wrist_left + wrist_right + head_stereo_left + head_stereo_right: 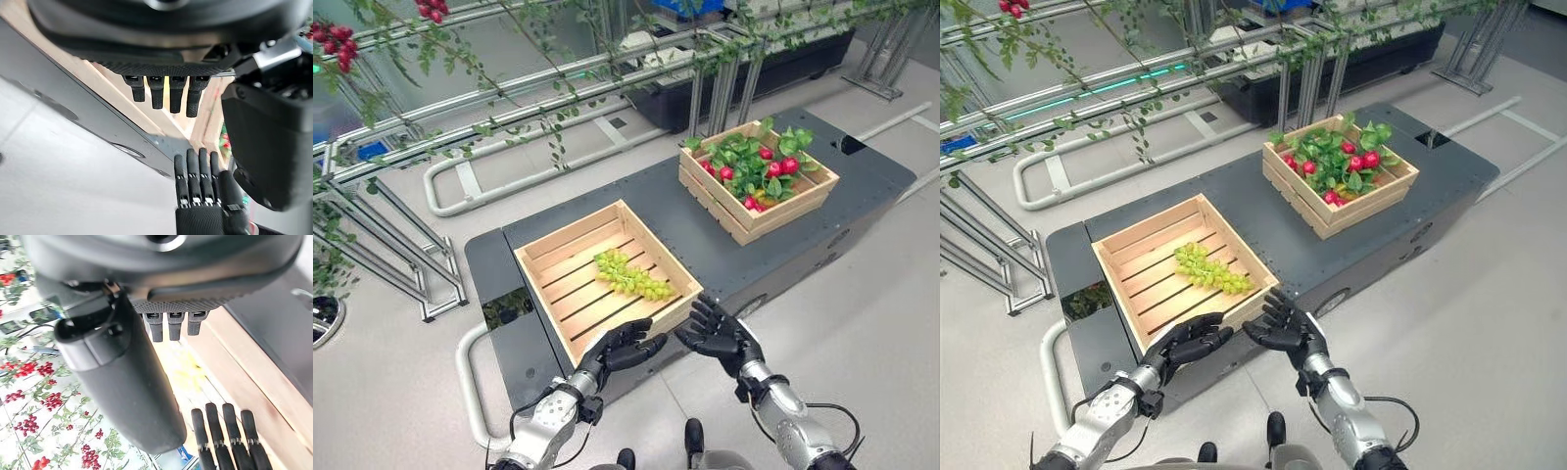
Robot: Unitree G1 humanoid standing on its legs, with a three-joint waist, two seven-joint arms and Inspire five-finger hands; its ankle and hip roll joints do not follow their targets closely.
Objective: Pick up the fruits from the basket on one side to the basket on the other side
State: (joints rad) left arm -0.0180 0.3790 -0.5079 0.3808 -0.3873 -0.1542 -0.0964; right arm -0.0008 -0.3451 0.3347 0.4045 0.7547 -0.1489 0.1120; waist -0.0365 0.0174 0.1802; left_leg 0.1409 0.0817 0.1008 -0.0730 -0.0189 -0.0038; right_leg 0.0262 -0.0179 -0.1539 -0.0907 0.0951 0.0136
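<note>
Two hands hover just off the near edge of the worktop (666,211), both empty, so your next move turns on which one reaches in. Starting at your left, the left hand (625,349) sits at the near rim of the near crate (570,247), its fingers loosely bent and open, holding nothing. That crate is a pale slatted wooden box and it holds one thing, a bunch of green grapes (632,275). The bunch lies forward of both hands, past the near rim and toward the crate's right half. Its long axis runs slantwise across the slats, from the far left end down to the near right end.

Next comes the right hand (717,330), just off the crate's near right corner, fingers spread and relaxed, holding nothing. I judge this hand the nearer of the two to the grapes, since the near end of the bunch points toward that corner.

Further right and farther back, well apart from the first crate, stands the far crate (783,211). It is packed with green leaves (744,157) and red fruits (783,166), some half hidden under the foliage. If the grapes are what you carry across, that crate would be the likely target, and it lies on the right arm's side.
</note>
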